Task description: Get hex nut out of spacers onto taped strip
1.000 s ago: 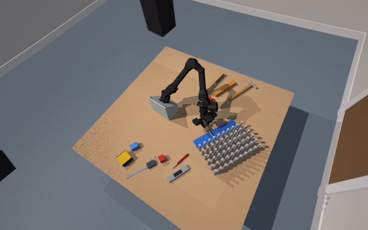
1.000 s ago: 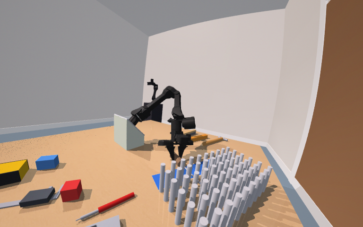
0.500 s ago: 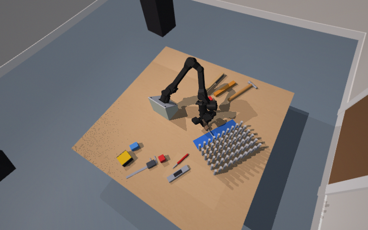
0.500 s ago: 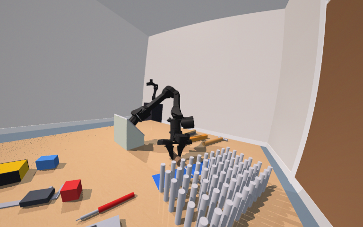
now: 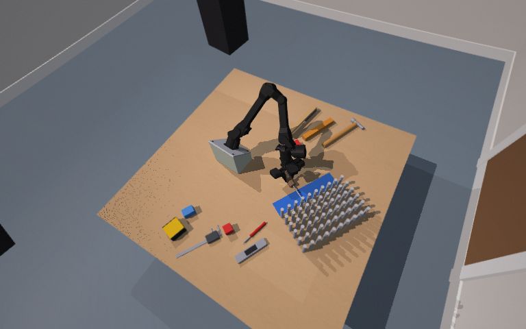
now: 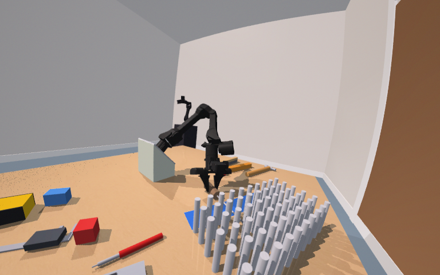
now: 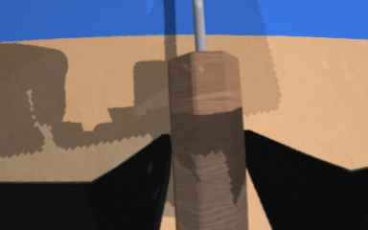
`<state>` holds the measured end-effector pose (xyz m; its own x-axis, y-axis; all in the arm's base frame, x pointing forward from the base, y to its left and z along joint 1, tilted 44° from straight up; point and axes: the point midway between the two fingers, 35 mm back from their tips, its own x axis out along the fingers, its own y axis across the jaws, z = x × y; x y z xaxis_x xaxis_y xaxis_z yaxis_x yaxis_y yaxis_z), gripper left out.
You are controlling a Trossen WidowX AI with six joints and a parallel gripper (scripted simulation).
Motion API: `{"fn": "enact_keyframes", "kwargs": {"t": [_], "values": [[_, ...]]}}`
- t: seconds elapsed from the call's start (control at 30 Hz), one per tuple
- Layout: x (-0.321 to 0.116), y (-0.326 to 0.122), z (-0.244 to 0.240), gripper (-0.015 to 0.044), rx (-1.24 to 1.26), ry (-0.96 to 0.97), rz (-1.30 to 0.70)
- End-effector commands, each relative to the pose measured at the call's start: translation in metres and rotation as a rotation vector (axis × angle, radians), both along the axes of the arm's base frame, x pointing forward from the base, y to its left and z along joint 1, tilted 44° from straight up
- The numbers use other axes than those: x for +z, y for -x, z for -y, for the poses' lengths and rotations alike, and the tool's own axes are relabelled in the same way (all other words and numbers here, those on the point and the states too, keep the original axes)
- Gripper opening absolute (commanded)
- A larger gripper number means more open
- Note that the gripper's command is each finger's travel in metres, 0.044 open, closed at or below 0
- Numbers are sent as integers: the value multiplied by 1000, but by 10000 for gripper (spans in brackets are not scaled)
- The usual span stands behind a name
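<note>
1. The hex nut: from where I stand I can't pick it out in any view, so I can't say whether it lies among the spacers or has come free.
2. The metal spacers (image 5: 281,212) (image 6: 197,213) stand upright in rows; I see none knocked over, though a slight shift would escape me.
3. The blue taped strip (image 5: 318,182) (image 6: 189,217) (image 7: 311,19) runs along the front of the field, with no nut that I can make out on it.
4. The tool's thin metal rod (image 5: 296,190) (image 7: 199,24) reaches over the strip towards the front row. Its far end is too small to judge.
5. The jaws (image 5: 288,176) (image 6: 211,189) are clamped on the wooden handle (image 5: 290,181) (image 6: 213,192) (image 7: 207,96), on the robot's side of the strip.
6. Further out on the worktop (image 5: 194,174) (image 6: 113,194) (image 7: 311,96), the red screwdriver (image 5: 257,229) (image 6: 141,244) and hammer (image 5: 341,133) (image 6: 259,171) lie apart from the field.
7. So a tool is in hand. The dragging I can't confirm; setting the tool down, opening up and backing off all remain.
</note>
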<state>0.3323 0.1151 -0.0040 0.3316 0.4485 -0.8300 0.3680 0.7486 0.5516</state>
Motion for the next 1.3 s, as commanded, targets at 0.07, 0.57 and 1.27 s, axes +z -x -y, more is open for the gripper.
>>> {"fn": "enact_keyframes", "kwargs": {"t": [0.07,0.57,1.27], "values": [[1,5,0,0,-8,2,-2],[3,14,-3,0,-8,1,-2],[7,26,-6,0,-8,2,-3]]}}
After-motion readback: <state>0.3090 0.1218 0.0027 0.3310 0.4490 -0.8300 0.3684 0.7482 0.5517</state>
